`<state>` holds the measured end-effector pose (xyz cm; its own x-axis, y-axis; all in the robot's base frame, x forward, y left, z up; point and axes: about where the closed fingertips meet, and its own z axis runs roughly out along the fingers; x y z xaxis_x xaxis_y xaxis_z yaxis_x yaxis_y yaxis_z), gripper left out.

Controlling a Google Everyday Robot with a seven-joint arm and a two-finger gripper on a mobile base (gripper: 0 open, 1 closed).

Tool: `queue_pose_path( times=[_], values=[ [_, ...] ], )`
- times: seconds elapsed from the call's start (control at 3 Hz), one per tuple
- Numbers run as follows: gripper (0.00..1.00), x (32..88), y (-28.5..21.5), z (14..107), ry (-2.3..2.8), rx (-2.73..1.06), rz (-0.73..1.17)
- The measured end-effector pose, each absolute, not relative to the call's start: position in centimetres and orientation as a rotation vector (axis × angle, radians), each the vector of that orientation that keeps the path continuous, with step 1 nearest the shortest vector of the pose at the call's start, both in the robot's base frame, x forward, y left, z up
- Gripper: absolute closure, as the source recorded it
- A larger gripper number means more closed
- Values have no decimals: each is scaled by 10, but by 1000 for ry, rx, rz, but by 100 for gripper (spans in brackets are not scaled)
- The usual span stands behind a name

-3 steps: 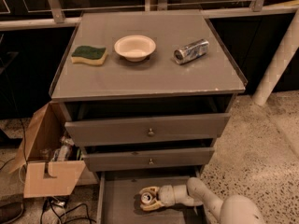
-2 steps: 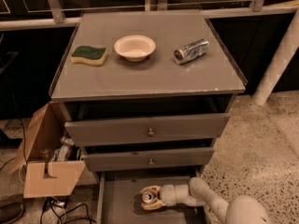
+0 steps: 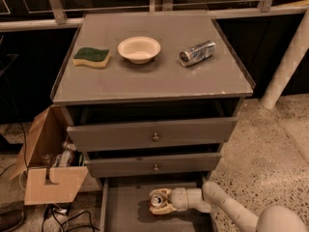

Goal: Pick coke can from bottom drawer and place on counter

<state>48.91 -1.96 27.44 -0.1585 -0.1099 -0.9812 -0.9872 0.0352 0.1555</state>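
Down in the open bottom drawer, the hand lies low over the grey floor, its two fingers clasped on the coke can — well below the bench.

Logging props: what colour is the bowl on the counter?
Cream, in the camera view: bowl. The gripper is in the bottom drawer at the coke can.

End effector around coke can, in bottom drawer.

No legible text anywhere.
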Motion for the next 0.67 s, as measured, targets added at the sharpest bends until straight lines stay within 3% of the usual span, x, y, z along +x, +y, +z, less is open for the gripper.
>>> queue_pose_path(
  times=[0.67],
  values=[
    [100, 480, -30, 326, 1408, -1191, 1221]
  ],
)
